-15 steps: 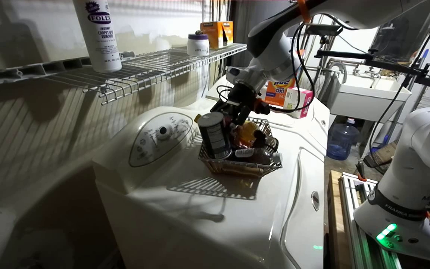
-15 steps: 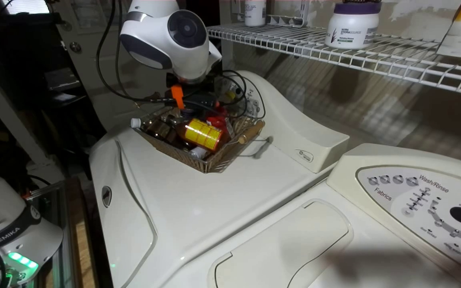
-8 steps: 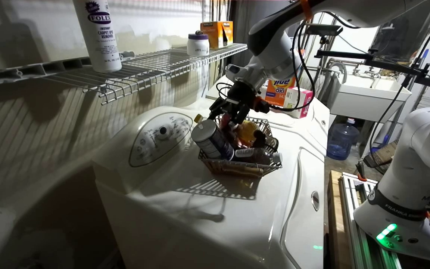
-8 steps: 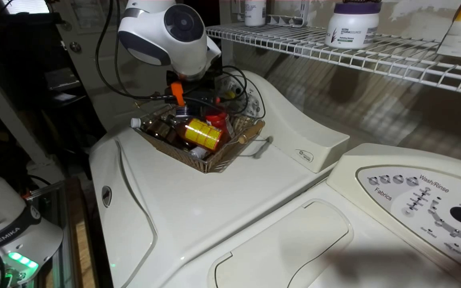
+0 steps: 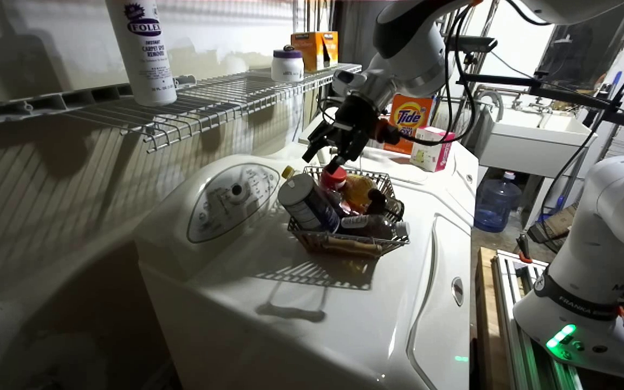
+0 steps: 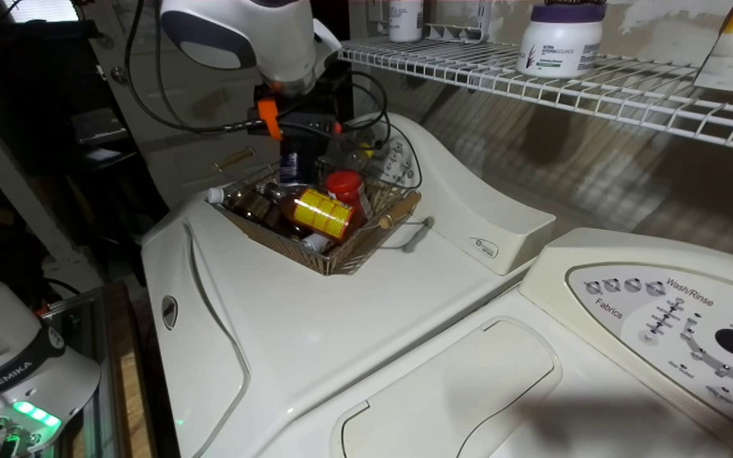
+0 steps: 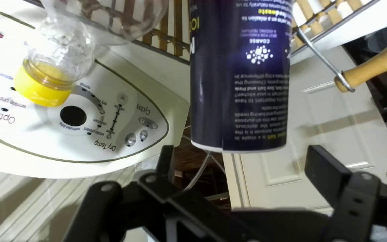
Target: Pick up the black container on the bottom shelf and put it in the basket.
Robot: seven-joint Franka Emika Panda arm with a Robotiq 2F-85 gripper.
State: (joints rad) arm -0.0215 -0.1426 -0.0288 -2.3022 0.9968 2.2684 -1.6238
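My wide-spread, empty claw [image 7: 244, 166] could knock the tilted black container [image 5: 308, 203] from the basket [image 6: 290, 252], its hidden base perhaps loose.

A white Folex carpet spot remover bottle [image 5: 147, 59] stands upright, a purple-lidded jar [image 5: 287, 69] between it and an orange box [image 5: 307, 46]. Lower down, a Tide box [image 5: 410, 115] stands just beside a pink-and-white carton [image 5: 431, 151], while a blue water jug [image 5: 495, 203] sits near a utility sink [image 5: 534, 145].
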